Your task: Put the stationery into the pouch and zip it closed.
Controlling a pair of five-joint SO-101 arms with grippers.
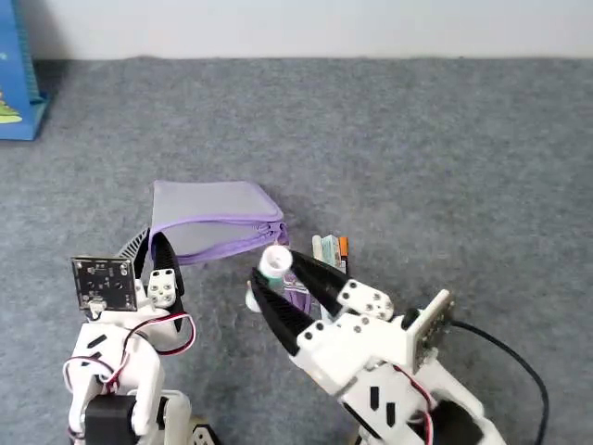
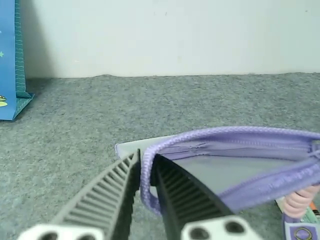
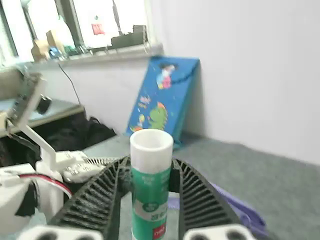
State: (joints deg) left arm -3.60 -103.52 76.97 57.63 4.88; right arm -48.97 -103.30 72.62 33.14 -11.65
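A grey pouch (image 1: 211,215) with a purple zip lies on the carpet, its mouth open toward the arms. My left gripper (image 1: 153,247) is shut on the pouch's purple zip edge (image 2: 146,172) at the near left corner, lifting it; the left gripper (image 2: 145,165) pinches the fabric between its ribbed fingers. My right gripper (image 1: 275,271) is shut on a glue stick (image 1: 274,262) with a white cap and green label, held upright just beside the pouch's mouth. In the right wrist view the glue stick (image 3: 151,150) stands between the fingers of the right gripper (image 3: 150,167).
Several pens and other stationery (image 1: 330,248) lie on the carpet right of the pouch, partly under the right arm. A pink coiled item (image 2: 300,200) lies by the pouch's opening. A blue picture box (image 1: 17,79) leans at the far left wall.
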